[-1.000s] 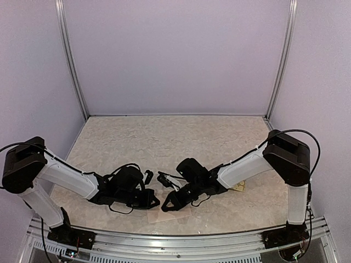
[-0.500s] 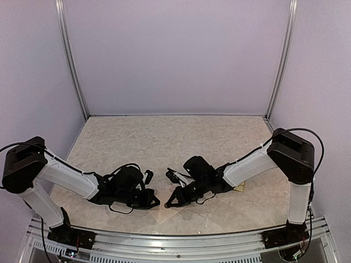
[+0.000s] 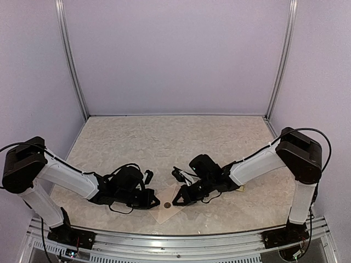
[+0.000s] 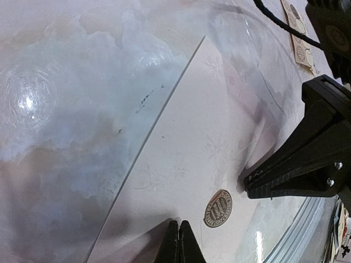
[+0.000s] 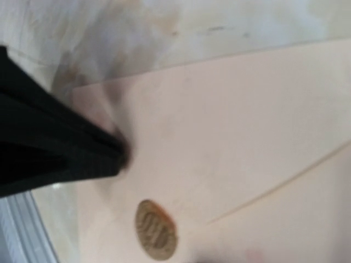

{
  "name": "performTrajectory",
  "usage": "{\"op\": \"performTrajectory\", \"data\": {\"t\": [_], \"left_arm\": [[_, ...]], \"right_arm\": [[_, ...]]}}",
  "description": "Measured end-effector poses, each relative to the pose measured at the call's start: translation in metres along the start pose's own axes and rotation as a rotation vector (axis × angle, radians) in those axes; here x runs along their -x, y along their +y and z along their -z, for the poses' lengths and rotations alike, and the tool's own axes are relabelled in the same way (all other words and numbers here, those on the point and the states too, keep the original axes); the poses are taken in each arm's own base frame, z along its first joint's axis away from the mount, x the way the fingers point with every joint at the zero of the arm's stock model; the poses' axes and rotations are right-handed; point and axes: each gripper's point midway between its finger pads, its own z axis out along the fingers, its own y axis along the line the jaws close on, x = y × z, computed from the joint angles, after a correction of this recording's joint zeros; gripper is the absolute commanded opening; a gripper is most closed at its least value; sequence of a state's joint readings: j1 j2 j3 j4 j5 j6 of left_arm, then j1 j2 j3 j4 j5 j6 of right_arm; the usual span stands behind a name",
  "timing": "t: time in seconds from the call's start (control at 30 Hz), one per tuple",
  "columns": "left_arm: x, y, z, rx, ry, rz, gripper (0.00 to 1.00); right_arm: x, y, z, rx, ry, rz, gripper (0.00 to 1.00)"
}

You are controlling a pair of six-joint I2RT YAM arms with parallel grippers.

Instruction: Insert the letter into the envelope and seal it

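A pale cream-pink paper envelope [image 4: 208, 137] is lying flat, wearing a round brown sticker [image 4: 218, 208]; its contents aren't showing. The left gripper [image 4: 178, 236] and right gripper [image 5: 118, 158] are poking down at it, both pinched closed, empty.

High rear overview, two close downward wrist views (both on the envelope [image 4: 192, 142])

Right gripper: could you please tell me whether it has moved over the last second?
Yes: the right gripper slid right across the envelope, uncovering the round sticker.
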State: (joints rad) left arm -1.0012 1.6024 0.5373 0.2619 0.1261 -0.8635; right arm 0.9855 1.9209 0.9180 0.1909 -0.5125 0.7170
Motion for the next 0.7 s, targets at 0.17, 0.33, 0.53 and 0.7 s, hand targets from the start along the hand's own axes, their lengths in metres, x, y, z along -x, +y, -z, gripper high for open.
{"op": "performTrajectory", "data": {"t": [0.17,0.33,0.53,0.7], "left_arm": [[0.000,0.000,0.000,0.000,0.000,0.000,0.00],[0.000,0.000,0.000,0.000,-0.001,0.000,0.00],[0.000,0.000,0.000,0.000,0.000,0.000,0.00],[0.000,0.000,0.000,0.001,-0.002,0.000,0.00]], "right_arm": [[0.007,0.019,0.001,0.048,0.007,0.045,0.00],[0.020,0.037,-0.001,0.095,-0.001,0.081,0.00],[0.004,0.024,-0.020,0.088,0.064,0.062,0.00],[-0.006,0.021,-0.026,0.094,0.100,0.050,0.01]]}}
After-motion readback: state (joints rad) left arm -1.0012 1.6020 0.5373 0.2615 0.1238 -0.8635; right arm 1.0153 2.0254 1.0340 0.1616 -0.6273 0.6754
